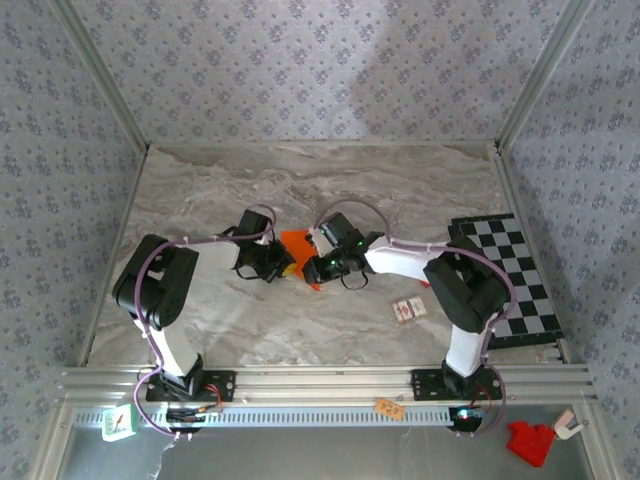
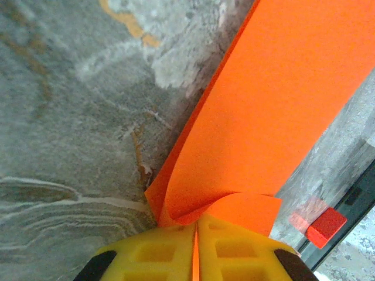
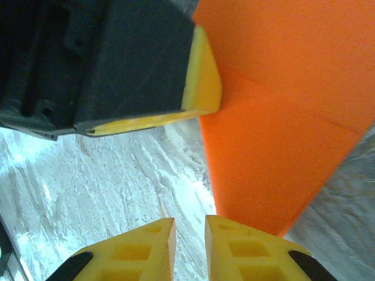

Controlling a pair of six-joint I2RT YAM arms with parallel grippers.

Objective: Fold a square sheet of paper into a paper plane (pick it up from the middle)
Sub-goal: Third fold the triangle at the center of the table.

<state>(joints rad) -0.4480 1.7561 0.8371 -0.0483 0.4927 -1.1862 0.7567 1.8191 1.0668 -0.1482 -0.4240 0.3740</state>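
Observation:
The square sheet of paper (image 1: 296,243) is bright orange, creased, and held up off the marble table between the two grippers. My left gripper (image 1: 275,263) is shut on its edge. In the left wrist view the yellow fingertips (image 2: 170,252) press together with a thin strip of the orange sheet (image 2: 275,111) pinched between them, and the paper curls just above them. My right gripper (image 3: 190,225) stands slightly open beside the sheet (image 3: 281,146) with bare table showing through the gap. The paper's lower corner passes just behind its right finger (image 3: 252,252).
A black-and-white checkered board (image 1: 510,280) lies at the right edge of the table. A small card (image 1: 410,308) lies near the right arm. A crumpled red cloth lies below the front rail, right. Patterned walls enclose the table on three sides.

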